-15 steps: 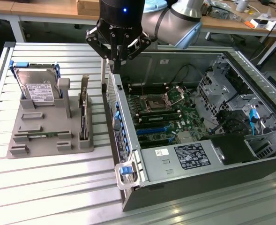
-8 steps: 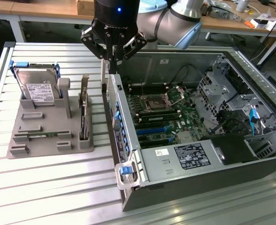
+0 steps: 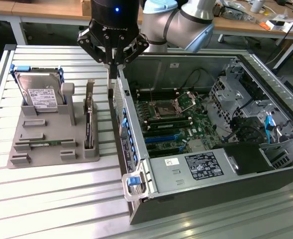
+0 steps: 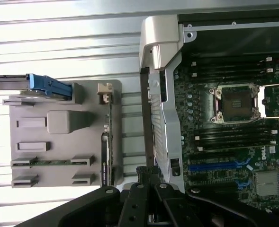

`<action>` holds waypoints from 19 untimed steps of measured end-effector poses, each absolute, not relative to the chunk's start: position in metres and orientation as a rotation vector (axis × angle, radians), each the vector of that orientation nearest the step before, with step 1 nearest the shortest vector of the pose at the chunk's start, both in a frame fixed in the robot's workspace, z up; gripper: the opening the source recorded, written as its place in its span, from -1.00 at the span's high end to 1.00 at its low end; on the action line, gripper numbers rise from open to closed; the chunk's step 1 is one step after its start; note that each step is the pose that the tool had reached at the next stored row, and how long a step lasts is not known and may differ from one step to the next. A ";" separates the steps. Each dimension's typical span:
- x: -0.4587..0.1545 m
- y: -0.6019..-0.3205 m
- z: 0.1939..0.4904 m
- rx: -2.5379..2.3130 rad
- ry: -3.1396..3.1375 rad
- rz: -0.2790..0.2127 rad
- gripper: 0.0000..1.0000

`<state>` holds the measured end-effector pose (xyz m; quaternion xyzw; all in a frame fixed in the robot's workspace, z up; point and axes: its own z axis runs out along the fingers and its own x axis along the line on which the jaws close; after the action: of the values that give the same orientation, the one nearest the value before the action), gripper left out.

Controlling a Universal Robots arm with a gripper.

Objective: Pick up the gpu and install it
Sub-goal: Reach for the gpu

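Note:
The gpu (image 3: 89, 127) is a thin dark card standing on edge in a slot of the grey holder (image 3: 32, 149), its silver bracket (image 3: 90, 94) pointing up. In the wrist view the gpu (image 4: 106, 153) appears edge-on at the right side of the holder (image 4: 58, 135). My black gripper (image 3: 113, 67) hangs shut and holds nothing. It is above the rear wall of the open computer case (image 3: 136, 164), just to the exterior view's right of the gpu and higher than it. In the wrist view my gripper (image 4: 148, 171) has its fingertips closed together over that wall's edge.
A silver hard drive (image 3: 39, 94) with blue rails leans at the holder's back. A green memory stick (image 3: 47, 144) lies in a front slot. The case's motherboard (image 3: 176, 124) shows its CPU socket and blue slots. A grey-sleeved robot arm (image 3: 191, 20) reaches in from the top.

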<state>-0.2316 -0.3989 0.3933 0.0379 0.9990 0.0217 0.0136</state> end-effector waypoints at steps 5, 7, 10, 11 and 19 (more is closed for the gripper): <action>-0.238 -0.399 0.393 0.118 3.111 0.068 0.79; -0.242 -0.399 0.393 0.118 3.111 0.068 0.79; -0.249 -0.399 0.393 0.118 3.111 0.068 0.79; -0.251 -0.399 0.393 0.118 3.111 0.068 0.79; -0.265 -0.399 0.393 0.118 3.111 0.068 0.79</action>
<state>-0.2653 -0.3989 0.3933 0.0379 0.9990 0.0217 0.0136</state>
